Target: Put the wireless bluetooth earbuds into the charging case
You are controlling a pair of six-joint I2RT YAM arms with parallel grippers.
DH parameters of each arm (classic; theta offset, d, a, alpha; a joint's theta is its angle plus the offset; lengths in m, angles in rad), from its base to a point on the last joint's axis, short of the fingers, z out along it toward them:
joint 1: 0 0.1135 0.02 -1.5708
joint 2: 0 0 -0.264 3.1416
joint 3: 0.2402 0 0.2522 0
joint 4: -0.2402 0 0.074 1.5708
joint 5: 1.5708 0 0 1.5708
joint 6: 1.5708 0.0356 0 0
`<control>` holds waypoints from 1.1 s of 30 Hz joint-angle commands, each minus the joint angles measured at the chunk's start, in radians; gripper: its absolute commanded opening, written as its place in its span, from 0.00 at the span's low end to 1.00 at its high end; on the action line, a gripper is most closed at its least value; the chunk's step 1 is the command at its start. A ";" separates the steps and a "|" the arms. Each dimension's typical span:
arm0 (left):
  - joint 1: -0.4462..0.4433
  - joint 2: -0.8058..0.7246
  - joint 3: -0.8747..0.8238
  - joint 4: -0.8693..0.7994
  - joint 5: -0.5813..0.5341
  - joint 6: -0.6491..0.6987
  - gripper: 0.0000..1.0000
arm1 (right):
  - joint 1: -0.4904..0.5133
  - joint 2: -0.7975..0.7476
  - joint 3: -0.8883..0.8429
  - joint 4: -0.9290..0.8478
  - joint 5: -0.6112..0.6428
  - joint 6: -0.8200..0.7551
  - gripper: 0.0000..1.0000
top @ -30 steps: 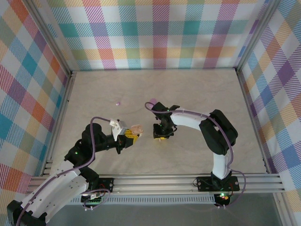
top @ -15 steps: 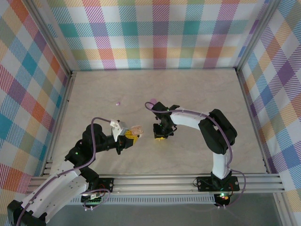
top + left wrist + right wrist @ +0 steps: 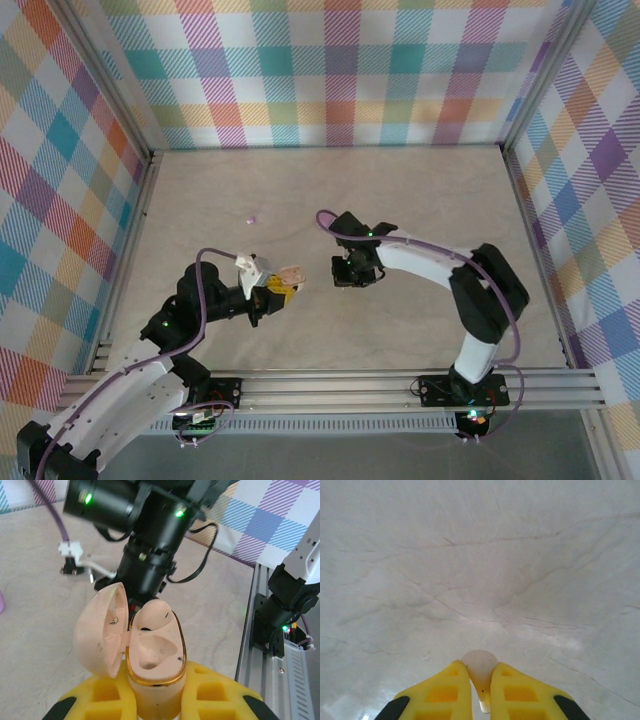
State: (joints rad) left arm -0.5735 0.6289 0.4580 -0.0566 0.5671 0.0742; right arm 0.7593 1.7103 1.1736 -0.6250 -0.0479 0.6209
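Cream earbud point(image 3: 478, 662), long axis along the fingers point(image 3: 440, 695), pinched in right end effector point(image 3: 480, 674); left end effector point(image 3: 156, 692) clamps the open case point(image 3: 155, 645).

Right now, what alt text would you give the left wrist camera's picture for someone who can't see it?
A cream charging case, its lid flipped open to the left and only the near socket empty, is clamped between the left claw's yellow fingers. Close behind it looms the other arm's black wrist, above a pale marbled table.
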 commanded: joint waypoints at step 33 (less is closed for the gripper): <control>-0.187 0.472 0.101 0.652 -0.167 0.078 0.00 | 0.231 -0.572 -0.013 0.268 0.320 -0.055 0.07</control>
State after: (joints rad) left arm -0.7399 1.0988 0.5545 0.4877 0.3988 0.1024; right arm 0.9760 1.1519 1.1831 -0.4709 0.2691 0.6170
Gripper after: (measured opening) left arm 0.156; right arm 0.077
